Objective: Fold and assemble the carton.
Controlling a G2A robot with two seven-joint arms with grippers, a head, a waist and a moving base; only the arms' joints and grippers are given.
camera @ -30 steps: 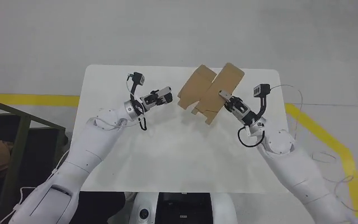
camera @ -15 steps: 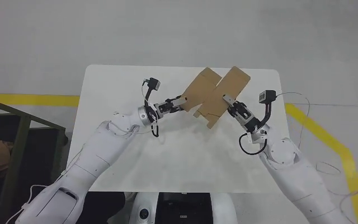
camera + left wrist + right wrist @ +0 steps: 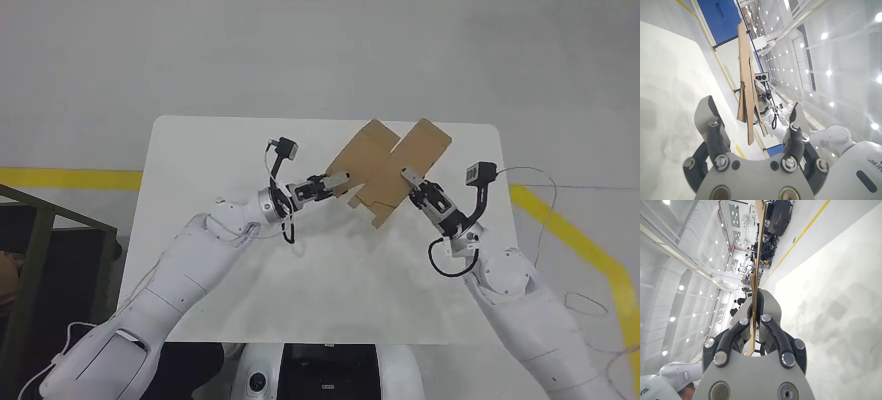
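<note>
Two grippers: they face each other over the far right part of the white table (image 3: 200,150), with the carton between them.
Carton (image 3: 385,165): a flat brown cardboard blank, not yet folded up. It is held in the air clear of the table top, and its length runs from near the table's middle toward the far right corner. Short flaps with cut slots line its nearer edge.
Right gripper (image 3: 408,177): shut hard on the carton's right side, with the sheet pinched between the two fingers. In the right wrist view the right gripper (image 3: 755,296) clamps the carton (image 3: 759,247), which is seen edge-on as a thin brown strip.
Left gripper (image 3: 341,181): fingers spread wide with nothing in them. The tips are right at the carton's left flap; whether they touch it cannot be told.
Left wrist view: the carton (image 3: 745,89) hangs edge-on just ahead of the open left gripper (image 3: 753,103), with the other arm's gripper behind the sheet.
Floor: a yellow line (image 3: 70,179) runs past the table on both sides.
</note>
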